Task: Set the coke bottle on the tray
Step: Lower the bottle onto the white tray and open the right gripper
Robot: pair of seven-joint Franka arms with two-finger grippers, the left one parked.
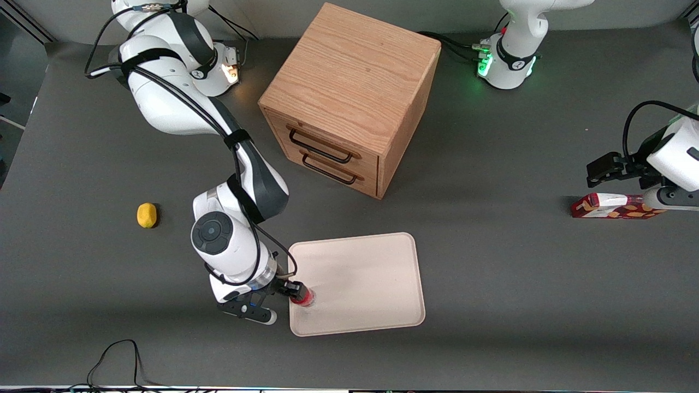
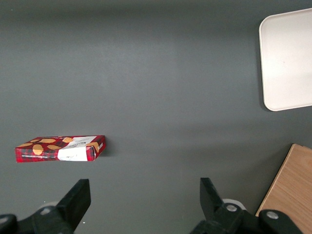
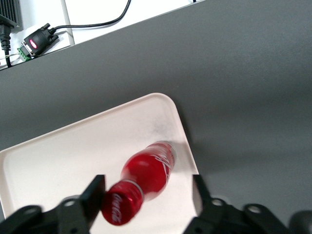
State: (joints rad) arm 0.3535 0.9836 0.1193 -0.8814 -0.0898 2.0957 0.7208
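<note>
**Bottle on tray near corner; release step in hand**

Finding: the coke bottle [image 3: 146, 178] stands upright on the tray [image 1: 377, 273], close to the tray corner nearest the working arm and nearest the front camera. Its silvery base appears to rest on the tray floor, just inside the low rim.

End effector [image 1: 292, 292]: positioned at the bottle. In the right wrist view the fingers [image 3: 92, 197] stand apart on either side of the red cap, with a visible gap on one side; the other finger is just beside the cap and contact cannot be ruled out. Judged open, not clamping.

Recommendation: the step in hand appears to be withdrawal. Lift straight up along the bottle's axis, without sideways drift, since a finger brushing the cap could tip a tall narrow bottle so near the rim.

Elsewhere on the bench [image 1: 519, 305]: a wooden drawer box [image 1: 349, 98], a lemon [image 1: 146, 215] and a red snack box [image 1: 614, 206], all well apart from the tray.
</note>
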